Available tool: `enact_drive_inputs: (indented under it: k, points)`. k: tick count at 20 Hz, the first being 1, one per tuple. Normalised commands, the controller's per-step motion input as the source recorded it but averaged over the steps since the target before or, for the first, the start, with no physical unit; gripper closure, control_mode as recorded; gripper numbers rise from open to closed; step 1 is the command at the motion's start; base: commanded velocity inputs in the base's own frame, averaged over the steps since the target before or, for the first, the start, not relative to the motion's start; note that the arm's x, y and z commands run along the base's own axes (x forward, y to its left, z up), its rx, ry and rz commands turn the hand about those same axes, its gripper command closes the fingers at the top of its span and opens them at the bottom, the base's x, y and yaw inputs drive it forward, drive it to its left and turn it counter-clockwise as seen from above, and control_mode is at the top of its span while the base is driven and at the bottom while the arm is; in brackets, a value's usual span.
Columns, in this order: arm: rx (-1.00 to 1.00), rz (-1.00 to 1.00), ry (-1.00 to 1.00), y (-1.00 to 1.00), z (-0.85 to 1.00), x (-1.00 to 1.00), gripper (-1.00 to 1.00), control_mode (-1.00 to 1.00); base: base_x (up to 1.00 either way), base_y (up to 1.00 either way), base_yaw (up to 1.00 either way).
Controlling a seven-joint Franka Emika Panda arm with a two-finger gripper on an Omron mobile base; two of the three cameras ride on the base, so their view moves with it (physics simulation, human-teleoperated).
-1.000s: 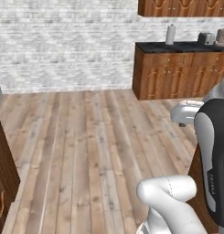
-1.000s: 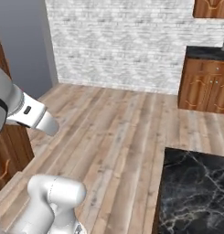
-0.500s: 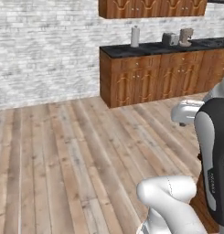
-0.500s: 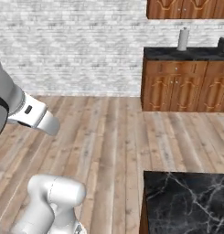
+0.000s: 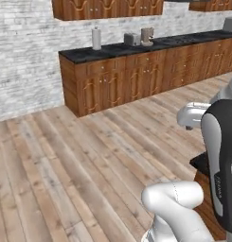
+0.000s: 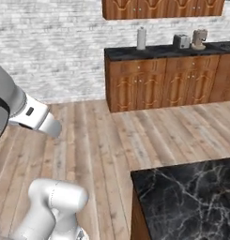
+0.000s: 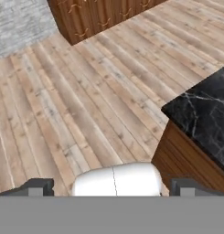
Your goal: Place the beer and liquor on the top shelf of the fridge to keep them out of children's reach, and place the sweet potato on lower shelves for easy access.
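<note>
**Fingers wide apart, nothing between them, floor ahead**

My gripper [image 7: 114,188] stands open. In the hand view its two dark fingertips [image 7: 36,187] poke up at the bottom edge, far apart, and they hold nothing. Only their very ends show, so I cannot make out the pads.

Past the tips lies a wooden plank floor [image 7: 77,100]. To the right a black marble counter top [image 7: 205,119] juts in, cut off by the edge, with its brown wood side [image 7: 184,161] under it. At the top edge I catch the foot of a wooden cabinet run [image 7: 99,16], and beside it a patch of grey brick wall [image 7: 17,25].

In the left base view my arm [image 5: 222,165] covers the lower right, and a dark corner of the marble counter [image 5: 200,163] peeks out from behind it. Across the floor [image 5: 65,165] the cabinet run [image 5: 136,82] stands against the brick wall [image 5: 22,56] under a dark worktop [image 5: 117,49]. On that worktop stand a pale upright cylinder [image 5: 96,38], a small grey box like a toaster [image 5: 131,39] and a brownish appliance [image 5: 147,36]. All three are too small and blurred for me to name for sure. The wall cabinets [image 5: 108,7] above are cropped by the top edge.

The right base view shows the same row from the other side: cylinder [image 6: 141,38], grey box [image 6: 181,41], brownish appliance [image 6: 198,40]. The marble counter [image 6: 187,197] is large at lower right and runs out of the picture.

Where the beer, the liquor, the sweet potato and the fridge stand, I cannot tell.
</note>
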Motion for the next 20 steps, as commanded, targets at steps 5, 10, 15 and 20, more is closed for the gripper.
enact_drive_inputs:
  k: [5,10,15,20]
  points:
    - [0.0,0.0,0.0,0.0,0.0,0.0,-1.0,1.0,-0.34,0.3,-0.41]
    - [0.0,0.0,0.0,0.0,0.0,0.0,-1.0,1.0,-0.14,0.47,-0.54]
    - [0.0,0.0,0.0,0.0,0.0,0.0,-1.0,1.0,-0.06,0.63,-0.63]
    - [0.0,0.0,0.0,0.0,0.0,0.0,-1.0,1.0,-0.04,0.77,-0.63]
